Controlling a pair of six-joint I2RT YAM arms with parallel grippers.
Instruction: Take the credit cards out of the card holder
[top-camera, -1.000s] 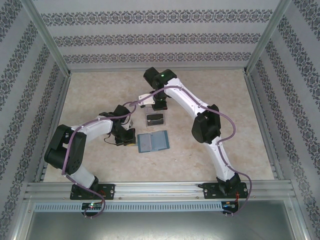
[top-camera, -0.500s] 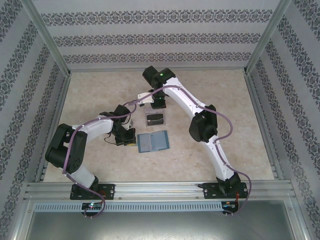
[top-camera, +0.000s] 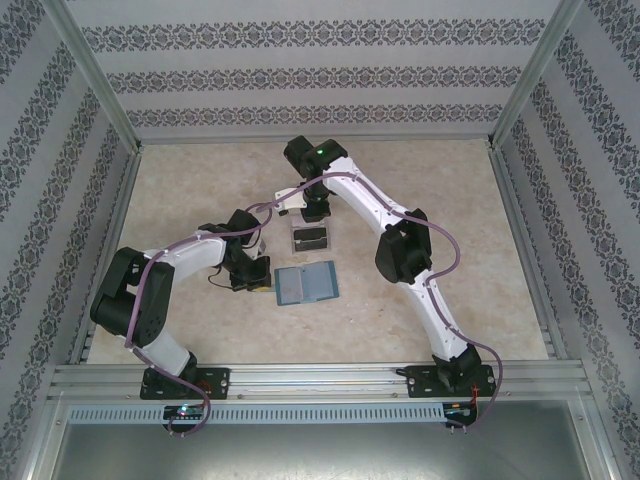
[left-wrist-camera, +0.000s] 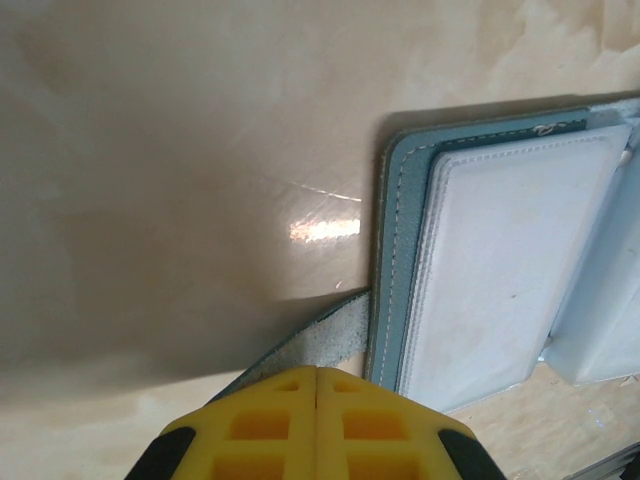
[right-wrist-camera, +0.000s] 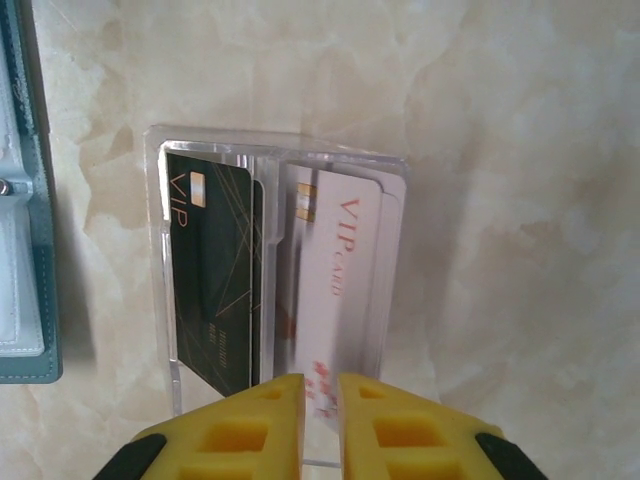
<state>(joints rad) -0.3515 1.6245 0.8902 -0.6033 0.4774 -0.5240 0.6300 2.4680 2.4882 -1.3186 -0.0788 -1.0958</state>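
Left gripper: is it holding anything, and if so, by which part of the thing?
Yes, the card holder. The left gripper is shut on its strap tab, which sticks out from the holder's edge.

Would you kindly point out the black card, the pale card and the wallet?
black card (right-wrist-camera: 210, 275), right wrist view, its middle
pale card (right-wrist-camera: 345, 275), right wrist view, its middle
wallet (left-wrist-camera: 500, 260), left wrist view, pocket face

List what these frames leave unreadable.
Left wrist: whether the left pincer pinches the strap tab; fingers cover the contact.
Right wrist: pale card, near end behind the right pincer.
Top external: cards in the clear tray, too small to count.
Left wrist: card holder, second panel cut off.
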